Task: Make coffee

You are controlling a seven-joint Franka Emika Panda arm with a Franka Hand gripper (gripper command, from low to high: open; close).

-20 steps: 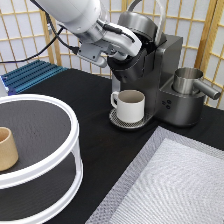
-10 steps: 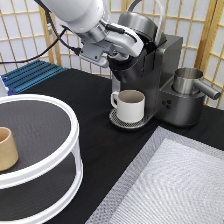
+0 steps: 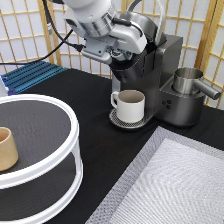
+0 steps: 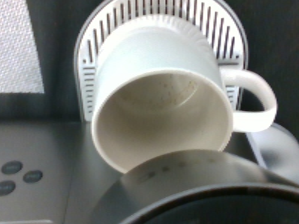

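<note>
White mug [image 3: 131, 106] sits on the round drip grille [image 3: 116, 119] under the spout of the grey coffee machine [image 3: 160, 82]; handle points away from the machine body. Wrist view looks straight down into the mug [image 4: 165, 117], which is empty inside, with the slotted grille [image 4: 93, 50] under it and the machine's buttons [image 4: 15, 176] beside it. Claw [image 3: 122, 50] is at the top front of the machine, right at the brew head, above the mug. Claw is slightly open and opening; can't tell if it is still touching anything; arm housing hides that. Coffee pod not visible in either view, so I can't say whether it is in the claw, in the machine, or elsewhere. Judgement: work is at the brew head, mug already placed. To do this well, stay square over the head's opening, move down slowly, keep clear of the mug rim, and don't knock the steel pitcher [image 3: 189, 80] on the machine's far side. Tan handleless cup [image 3: 7, 149] stands on the white round tiered stand [image 3: 60, 150], well apart from the machine. Dark desk [image 3: 90, 100] carries all of it.
</note>
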